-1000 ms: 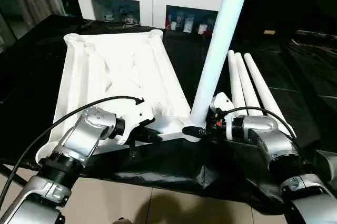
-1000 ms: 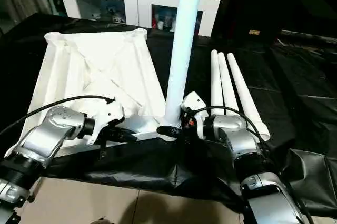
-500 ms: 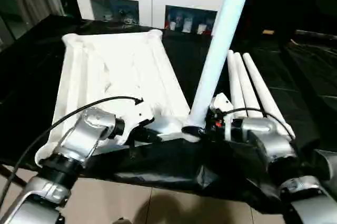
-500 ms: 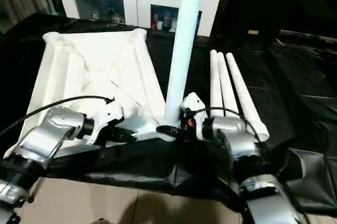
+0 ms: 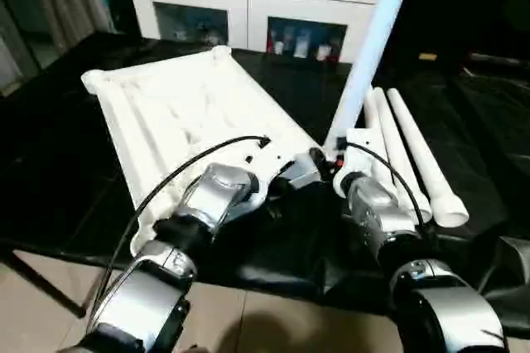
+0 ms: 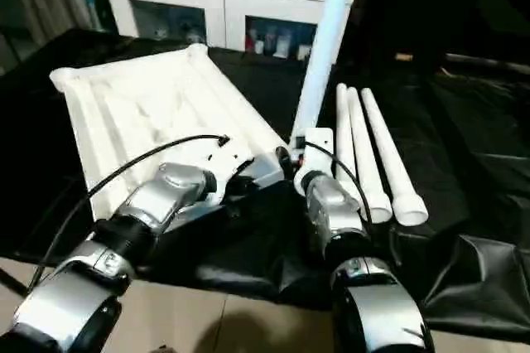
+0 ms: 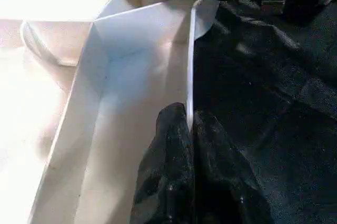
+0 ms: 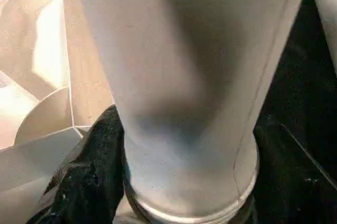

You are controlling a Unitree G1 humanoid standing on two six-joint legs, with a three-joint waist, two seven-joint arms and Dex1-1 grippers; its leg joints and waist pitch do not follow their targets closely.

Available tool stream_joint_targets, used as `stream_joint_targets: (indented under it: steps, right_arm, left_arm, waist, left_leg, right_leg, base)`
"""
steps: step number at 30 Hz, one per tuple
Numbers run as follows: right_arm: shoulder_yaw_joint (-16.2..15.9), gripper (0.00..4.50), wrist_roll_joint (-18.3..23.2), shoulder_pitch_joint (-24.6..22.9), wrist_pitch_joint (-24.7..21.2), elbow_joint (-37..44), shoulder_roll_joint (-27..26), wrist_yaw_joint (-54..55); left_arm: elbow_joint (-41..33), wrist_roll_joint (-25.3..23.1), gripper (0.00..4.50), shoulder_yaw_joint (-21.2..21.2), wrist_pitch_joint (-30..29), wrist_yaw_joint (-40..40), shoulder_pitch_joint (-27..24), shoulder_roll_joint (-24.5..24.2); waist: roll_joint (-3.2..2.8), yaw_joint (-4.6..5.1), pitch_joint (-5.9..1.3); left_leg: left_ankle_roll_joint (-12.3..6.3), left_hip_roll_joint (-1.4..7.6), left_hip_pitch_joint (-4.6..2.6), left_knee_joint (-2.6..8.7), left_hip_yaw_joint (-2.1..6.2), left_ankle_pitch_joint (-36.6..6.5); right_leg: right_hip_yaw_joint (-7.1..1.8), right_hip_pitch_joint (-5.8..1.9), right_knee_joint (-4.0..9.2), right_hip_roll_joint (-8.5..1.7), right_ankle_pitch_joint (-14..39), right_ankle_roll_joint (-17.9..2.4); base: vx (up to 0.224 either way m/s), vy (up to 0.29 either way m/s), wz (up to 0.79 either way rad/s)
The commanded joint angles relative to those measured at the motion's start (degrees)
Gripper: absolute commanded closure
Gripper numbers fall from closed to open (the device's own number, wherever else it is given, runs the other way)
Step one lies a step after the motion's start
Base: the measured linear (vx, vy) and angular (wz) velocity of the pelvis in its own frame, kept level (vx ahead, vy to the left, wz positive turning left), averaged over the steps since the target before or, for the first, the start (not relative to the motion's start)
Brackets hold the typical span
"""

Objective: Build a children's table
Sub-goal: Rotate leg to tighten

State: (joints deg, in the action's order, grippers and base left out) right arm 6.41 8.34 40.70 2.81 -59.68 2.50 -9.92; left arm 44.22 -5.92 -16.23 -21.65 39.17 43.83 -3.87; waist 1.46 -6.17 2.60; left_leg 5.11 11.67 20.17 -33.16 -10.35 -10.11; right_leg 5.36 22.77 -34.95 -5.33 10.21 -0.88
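At the tabletop's (image 5: 182, 113) near corner, right tool (image 5: 330, 157) grips the upright leg (image 5: 374, 42), leaning toward one o'clock; left tool (image 7: 187, 129) pinches the rim.

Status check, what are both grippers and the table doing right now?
Left gripper pinching tabletop edge wall. Right gripper clamped on upright leg at near corner socket. Three spare legs alongside, not obstructing.

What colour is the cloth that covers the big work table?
Black. The cloth is plain and slightly shiny, with wrinkles; it shows best in the left eye view.
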Motion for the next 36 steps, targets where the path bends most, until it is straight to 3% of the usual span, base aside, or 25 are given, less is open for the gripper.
stream_joint_targets:
  steps: [1,4,5,7,10,12,13,14,15,16,17,18,19,22,23,24,28,29,30,31,32,33,34,35,36]
  right_arm:
    - [-1.2,1.08,1.4,-0.1,-1.0,-0.7,-3.3,-6.4]
    - [-2.5,1.04,0.3,-0.8,-0.1,0.8,-2.1,-7.8]
    - [-2.8,0.67,-0.3,-0.9,0.3,1.0,-1.8,-7.1]
    - [-3.9,0.62,-1.7,-2.0,0.7,3.6,-0.5,-6.5]
    - [-4.5,0.62,-2.4,-3.9,-0.1,7.9,0.7,-6.0]
    - [-4.9,0.62,-1.9,-7.5,-2.7,15.8,2.1,-6.7]
    - [-4.9,0.61,-1.4,-9.3,-4.3,19.8,2.6,-7.9]
    - [-4.9,0.61,-1.4,-9.3,-4.3,19.8,2.6,-7.9]
    - [-5.1,0.61,-1.2,-11.4,-6.1,23.9,3.2,-8.7]
    - [-5.1,0.61,-1.2,-12.4,-7.0,25.9,3.5,-9.1]
    - [-5.3,0.6,-1.3,-13.4,-7.6,27.4,3.7,-9.4]
    - [-5.3,0.6,-1.3,-13.6,-7.8,27.8,3.8,-9.5]
    - [-5.4,0.6,-1.3,-14.6,-8.1,29.0,3.8,-9.3]
    - [-5.7,0.6,-1.2,-16.0,-8.5,30.7,3.8,-9.0]
    - [-5.8,0.6,-0.9,-16.7,-9.1,31.6,3.6,-9.0]
    - [-5.8,0.6,-0.9,-16.8,-9.2,31.7,3.6,-9.0]
    - [-6.8,0.6,-1.2,-18.4,-12.5,34.9,3.4,-9.1]
    - [-7.6,0.6,-1.9,-19.1,-14.7,36.4,3.3,-9.0]
    - [-7.9,0.6,-2.1,-19.3,-15.4,36.8,3.2,-9.1]
    - [-7.9,0.6,-2.1,-19.3,-15.4,36.8,3.2,-9.1]
    - [-8.2,0.6,-2.3,-19.5,-15.9,37.0,3.1,-9.4]
    - [-8.2,0.6,-2.3,-19.5,-15.9,37.0,3.1,-9.4]
    - [-8.8,0.6,-2.6,-19.9,-16.4,37.7,3.0,-9.5]
    - [-8.8,0.6,-2.6,-19.9,-16.4,37.8,3.0,-9.5]
    - [-9.1,0.6,-2.6,-20.1,-16.7,38.3,3.1,-9.5]
  left_arm:
    - [2.6,0.5,4.5,1.4,2.6,-4.1,0.7,1.1]
    - [3.4,0.8,4.5,1.2,3.7,-2.6,1.0,0.7]
    - [4.0,0.9,4.5,1.3,4.2,-2.7,1.2,0.8]
    - [4.6,1.2,4.5,1.4,6.7,-1.6,1.3,0.9]
    - [5.3,1.3,4.5,1.8,9.2,-1.5,1.6,1.3]
    - [6.8,1.6,4.5,2.9,12.3,-3.3,2.5,2.0]
    - [8.0,2.0,4.23,4.0,14.4,-4.6,3.3,2.4]
    - [8.0,2.0,4.23,4.0,14.4,-4.6,3.3,2.4]
    - [8.9,3.8,4.23,6.0,13.9,-4.6,4.7,3.0]
    - [9.6,4.8,4.23,7.2,13.6,-4.4,5.5,3.3]
    - [9.9,6.0,4.0,8.7,13.9,-5.2,6.5,3.6]
    - [10.0,6.2,3.85,9.0,13.9,-5.4,6.7,3.7]
    - [9.9,6.9,3.84,10.1,15.0,-6.0,7.6,3.6]
    - [9.1,7.7,3.63,11.6,17.3,-7.4,8.8,2.7]
    - [7.9,7.5,3.46,12.0,17.9,-8.1,9.0,1.5]
    - [7.7,7.5,3.46,12.0,18.0,-8.2,9.0,1.3]
    - [5.7,6.0,3.06,13.9,18.0,-13.1,9.3,-2.6]
    - [3.2,4.4,2.99,16.3,17.6,-18.1,8.5,-7.4]
    - [2.1,3.7,2.99,17.4,17.3,-20.2,8.0,-9.7]
    - [2.1,3.7,2.95,17.4,17.3,-20.2,8.0,-9.7]
    - [0.3,2.6,2.87,18.7,16.8,-22.4,6.8,-12.9]
    - [0.3,2.6,2.71,18.7,16.8,-22.4,6.8,-12.9]
    - [-3.7,-0.2,2.71,21.1,15.8,-24.9,3.0,-19.7]
    - [-4.2,-0.5,2.59,21.4,15.6,-25.1,2.5,-20.4]
    - [-5.8,-1.5,2.49,22.2,15.2,-25.8,0.9,-22.7]
  waist:
    - [0.36,0.04,-3.34]
    - [0.36,0.12,-3.34]
    - [0.4,0.35,-3.3]
    - [0.46,0.39,-3.27]
    - [0.62,0.08,-3.29]
    - [0.54,-0.14,-3.2]
    - [0.62,-0.3,-3.18]
    - [0.76,-0.51,-3.34]
    - [0.25,-0.43,-3.35]
    - [0.16,-0.63,-3.46]
    - [0.4,-0.5,-3.78]
    - [-0.14,-0.56,-3.86]
    - [-0.3,-0.41,-3.85]
    - [-0.29,-0.33,-3.81]
    - [-0.55,-0.28,-3.83]
    - [-0.34,-0.14,-3.89]
    - [-0.64,0.07,-3.94]
    - [-0.42,0.09,-3.89]
    - [-0.65,0.09,-3.85]
    - [-0.83,0.67,-3.82]
    - [-0.87,0.73,-3.73]
    - [-1.05,0.77,-3.6]
    - [-0.66,0.71,-3.53]
    - [-1.03,0.83,-3.53]
    - [-1.32,0.87,-3.57]
  left_leg:
    - [-2.22,1.21,0.06,3.95,0.44,-14.3]
    - [-2.48,1.19,0.24,4.04,0.53,-14.7]
    - [-2.25,1.23,0.47,4.17,0.67,-14.4]
    - [-2.18,1.23,0.14,4.05,0.54,-14.7]
    - [-2.68,1.23,0.16,3.99,0.42,-13.3]
    - [-2.99,1.19,0.19,4.05,0.4,-13.2]
    - [-3.12,1.18,0.13,3.98,0.31,-13.0]
    - [-3.44,1.24,0.18,4.03,0.45,-12.6]
    - [-3.46,1.07,0.53,4.06,0.52,-12.1]
    - [-3.52,1.06,0.37,3.93,0.42,-11.8]
    - [-3.52,1.44,0.47,3.86,0.61,-10.5]
    - [-3.66,1.4,0.58,3.66,0.52,-9.4]
    - [-3.77,1.42,0.79,3.62,0.66,-8.9]
    - [-4.07,1.34,0.88,3.59,0.69,-8.8]
    - [-4.14,1.42,0.8,3.56,0.72,-8.9]
    - [-4.48,1.34,0.91,3.53,0.71,-8.4]
    - [-5.1,1.42,0.54,3.38,0.63,-7.2]
    - [-5.19,1.46,0.63,3.43,0.68,-7.2]
    - [-5.06,1.57,0.61,3.56,0.8,-7.4]
    - [-4.45,1.57,0.85,3.76,0.93,-7.9]
    - [-3.51,1.62,0.35,3.71,0.76,-9.0]
    - [-2.67,1.63,0.27,3.83,0.74,-9.7]
    - [-2.45,1.61,0.2,3.85,0.62,-9.8]
    - [-1.74,1.99,0.46,4.11,0.94,-9.8]
    - [-1.22,1.78,0.03,3.99,0.74,-9.8]
  right_leg:
    - [-2.75,-2.42,5.27,-3.43,19.2,-7.9]
    - [-2.67,-2.58,5.33,-3.41,19.9,-7.7]
    - [-2.57,-2.67,5.29,-3.44,20.2,-7.7]
    - [-2.61,-2.38,5.65,-3.53,21.9,-7.5]
    - [-2.79,-2.45,5.5,-3.46,20.0,-7.5]
    - [-2.77,-2.44,5.64,-3.4,19.9,-7.3]
    - [-2.84,-2.4,5.67,-3.25,19.5,-6.8]
    - [-2.86,-2.56,5.38,-3.24,18.2,-6.5]
    - [-2.75,-2.79,5.28,-3.21,17.8,-6.7]
    - [-2.79,-2.72,5.46,-3.23,17.1,-6.7]
    - [-2.84,-2.74,4.81,-3.41,13.5,-8.2]
    - [-2.78,-2.69,4.71,-3.31,10.1,-9.5]
    - [-2.74,-2.84,4.31,-3.19,7.1,-10.5]
    - [-2.62,-3.1,4.07,-3.28,5.3,-11.4]
    - [-2.69,-3.13,3.98,-3.34,4.0,-11.9]
    - [-2.66,-3.36,3.75,-3.27,2.7,-12.2]
    - [-2.71,-3.27,3.44,-2.99,-0.1,-13.3]
    - [-2.69,-3.35,3.36,-2.98,-0.1,-13.2]
    - [-2.65,-3.42,3.31,-3.1,0.3,-13.0]
    - [-2.6,-3.52,3.32,-3.12,1.5,-12.1]
    - [-2.68,-3.09,3.69,-3.12,3.5,-11.7]
    - [-2.76,-3.0,3.71,-3.05,4.9,-11.6]
    - [-2.79,-2.91,3.85,-3.04,5.4,-11.6]
    - [-2.82,-2.99,3.28,-3.17,4.9,-11.3]
    - [-2.83,-2.62,3.5,-2.9,5.0,-10.7]
  base:
    - [0.0,0.0,0.0]
    - [0.0,0.0,0.0]
    - [0.0,0.0,0.0]
    - [0.0,0.0,0.0]
    - [0.0,0.0,0.0]
    - [0.0,0.0,0.0]
    - [0.0,0.0,0.0]
    - [0.0,0.0,0.0]
    - [0.0,0.0,0.0]
    - [0.0,0.0,0.0]
    - [0.0,0.0,0.0]
    - [0.0,0.0,0.0]
    - [0.0,0.0,0.0]
    - [0.0,0.0,0.0]
    - [0.0,0.0,0.0]
    - [0.0,0.0,0.0]
    - [0.0,0.0,0.0]
    - [0.0,0.0,0.0]
    - [0.0,0.0,0.0]
    - [0.0,0.0,0.0]
    - [0.0,0.0,0.0]
    - [0.0,0.0,0.0]
    - [0.0,0.0,0.0]
    - [0.0,0.0,0.0]
    - [0.0,0.0,0.0]
